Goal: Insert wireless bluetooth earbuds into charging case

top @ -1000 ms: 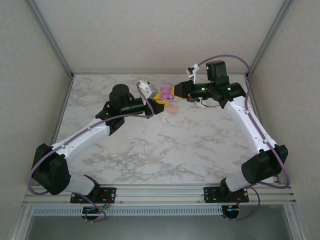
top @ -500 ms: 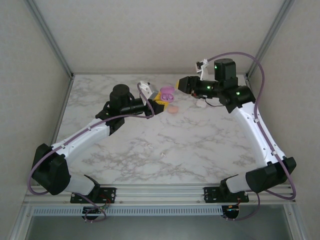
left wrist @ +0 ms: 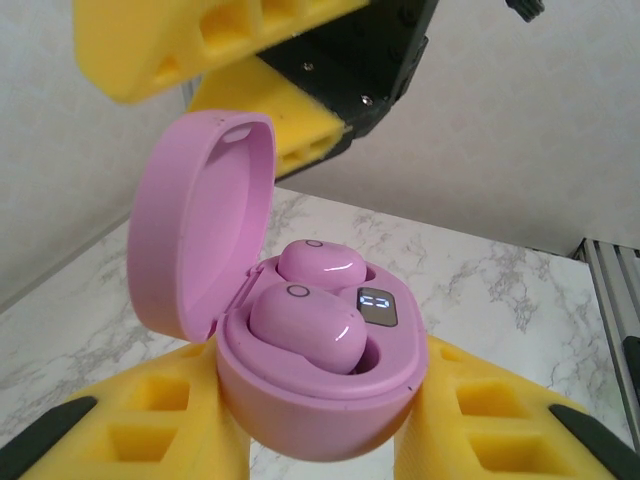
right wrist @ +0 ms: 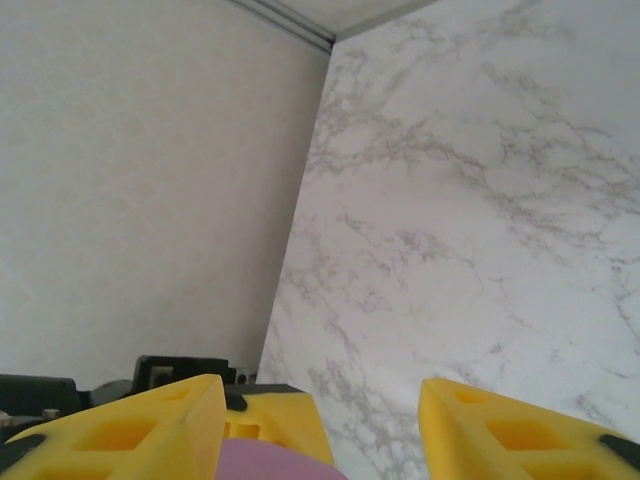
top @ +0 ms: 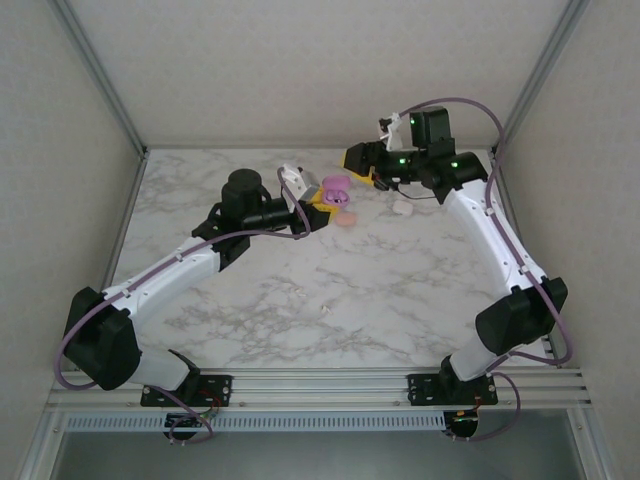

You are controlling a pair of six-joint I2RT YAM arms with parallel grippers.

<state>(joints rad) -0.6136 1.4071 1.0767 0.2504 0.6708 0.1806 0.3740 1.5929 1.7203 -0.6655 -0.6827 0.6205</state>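
Note:
My left gripper (left wrist: 320, 425) is shut on the base of a purple charging case (left wrist: 330, 385), held well above the table (top: 250, 300) with its lid (left wrist: 195, 225) swung open. Two purple earbuds (left wrist: 305, 325) sit in the case's wells beside a small lit display (left wrist: 375, 305). From above, the case (top: 335, 188) is at the back centre of the table. My right gripper (right wrist: 320, 430) hangs open and empty just above and behind the lid; its yellow fingers (left wrist: 225, 40) show over the case. The right gripper (top: 357, 160) is close to the back wall.
A peach-coloured case (top: 345, 218) lies on the table just in front of the purple one, and a whitish case (top: 403, 209) lies to the right under my right arm. Two tiny pale pieces (top: 325, 308) rest mid-table. Walls close in the back and sides.
My right gripper has let go at the purple case, widened its jaws, and drawn back up toward the rear wall. The left gripper has kept the open case still.

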